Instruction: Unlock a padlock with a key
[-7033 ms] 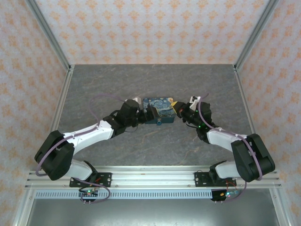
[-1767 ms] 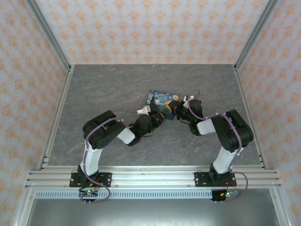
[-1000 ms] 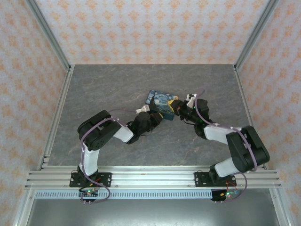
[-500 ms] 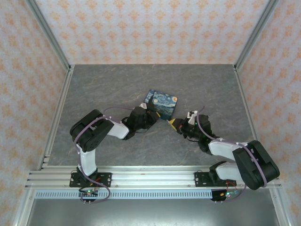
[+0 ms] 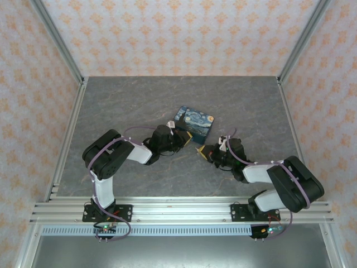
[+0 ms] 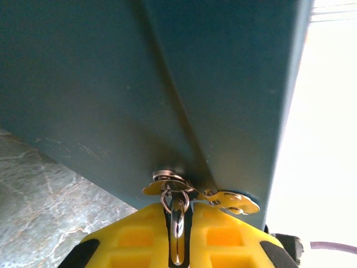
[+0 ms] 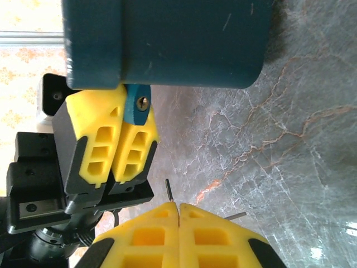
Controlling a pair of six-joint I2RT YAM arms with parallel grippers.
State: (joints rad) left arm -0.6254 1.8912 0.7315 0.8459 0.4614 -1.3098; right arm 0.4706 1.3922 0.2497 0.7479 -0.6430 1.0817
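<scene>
Box [image 5: 195,120], blue swirl print, mid-bench [image 5: 122,100] in top view; left jaws at its near corner, right jaws near, clear of it.
Left wrist: left jaws nearly closed on steel loop [image 6: 177,220], likely padlock shackle.
Right wrist: right jaws fully closed, key [image 7: 169,188] a sliver poking from seam, axis forward; padlock [image 7: 138,106], blue, brass keyhole, ahead-left in left jaws. You steer right arm there.

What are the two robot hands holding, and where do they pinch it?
The left gripper pinches the blue padlock on the box by its shackle. The right gripper pinches the thin key at one end, tip poking out.
</scene>
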